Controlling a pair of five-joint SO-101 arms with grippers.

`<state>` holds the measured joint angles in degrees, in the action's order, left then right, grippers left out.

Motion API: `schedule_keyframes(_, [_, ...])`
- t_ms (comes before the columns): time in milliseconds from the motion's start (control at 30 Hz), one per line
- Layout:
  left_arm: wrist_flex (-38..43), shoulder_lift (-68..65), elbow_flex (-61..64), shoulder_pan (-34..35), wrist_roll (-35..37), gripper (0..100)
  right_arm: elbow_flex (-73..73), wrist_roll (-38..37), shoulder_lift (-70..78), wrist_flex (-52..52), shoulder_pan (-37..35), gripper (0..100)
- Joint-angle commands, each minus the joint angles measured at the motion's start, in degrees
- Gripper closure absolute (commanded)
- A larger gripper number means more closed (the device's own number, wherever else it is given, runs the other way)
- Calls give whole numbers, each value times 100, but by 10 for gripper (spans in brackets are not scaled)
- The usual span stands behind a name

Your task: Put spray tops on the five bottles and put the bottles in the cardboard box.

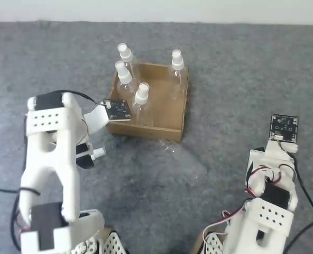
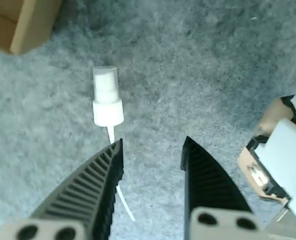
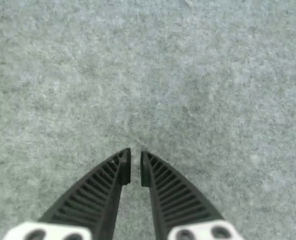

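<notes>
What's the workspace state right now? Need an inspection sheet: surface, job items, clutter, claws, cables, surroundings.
Surface: grey carpet, no spills seen.
Job's things: cardboard box with four capped bottles upright; cannot tell if the far-left one is inside. What looks like a clear bottle lies uncapped in front of the box. One loose spray top lies on the carpet.
Clutter: nothing seen.
Grippers: left claw open, empty, above the spray top's tube. Right claw shut, empty, over bare carpet.
Cables: black cable and red-white wires on the right arm.
Surroundings: pale strip at the far edge.

Grey carpeted table [image 1: 251, 69], cardboard box [image 1: 175, 125], 1 spray top [image 2: 107, 100], clear bottle [image 1: 187, 160]
</notes>
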<state>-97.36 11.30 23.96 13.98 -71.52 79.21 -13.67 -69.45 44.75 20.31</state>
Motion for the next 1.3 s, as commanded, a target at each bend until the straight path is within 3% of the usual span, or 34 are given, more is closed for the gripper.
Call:
schedule_keyframes(0, [299, -299, -295, -26, -308, 820, -44, -62, -127, -163, -48, 992])
schedule_keyframes(600, [1556, -1934, -286, -35, -281, 821, -44, -62, -119, -163, -48, 992])
schedule_keyframes(733, [1846, -2163, -286, -237, 79, 840, -44, -62, -119, -163, -48, 992])
schedule_keyframes(967, [1952, -2620, -295, -712, 360, 873, -44, -62, -119, -163, -48, 992])
schedule_keyframes(1267, [1934, -2646, -303, -378, 360, 920, -44, -62, -119, -163, -48, 992])
